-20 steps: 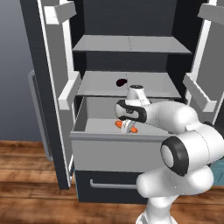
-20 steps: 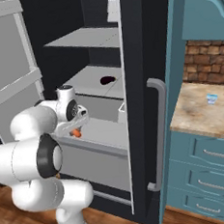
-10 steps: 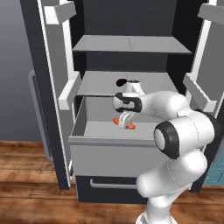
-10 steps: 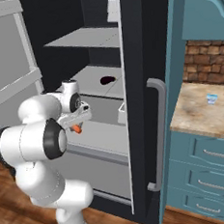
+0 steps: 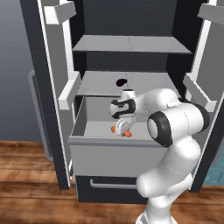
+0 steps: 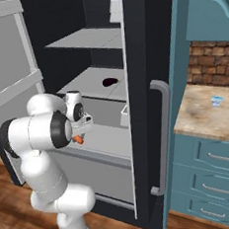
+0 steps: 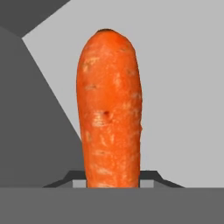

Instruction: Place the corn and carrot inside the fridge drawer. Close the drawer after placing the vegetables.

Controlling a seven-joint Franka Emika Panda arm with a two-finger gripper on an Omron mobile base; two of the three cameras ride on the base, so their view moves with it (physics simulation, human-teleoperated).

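The light-grey fridge drawer (image 5: 111, 158) (image 6: 100, 173) stands pulled open below the shelves. My gripper (image 5: 122, 126) (image 6: 81, 133) reaches down into it and is shut on the orange carrot (image 5: 120, 130) (image 6: 79, 138) (image 7: 110, 113). The carrot hangs just above the drawer floor, near the front middle. In the hand view it rises straight up between my fingertips (image 7: 149, 176), with the pale drawer floor behind it. The corn is out of view.
Both fridge doors (image 5: 54, 87) (image 6: 142, 104) stand open beside the drawer. A small dark object (image 5: 121, 82) (image 6: 109, 81) lies on the grey shelf above. A dark lower drawer (image 5: 109, 188) with a bar handle sits underneath. Blue cabinets and a counter (image 6: 210, 114) stand at the right.
My gripper has carried the carrot a little left and lower inside the drawer. The elbow has swung up and in toward the drawer.
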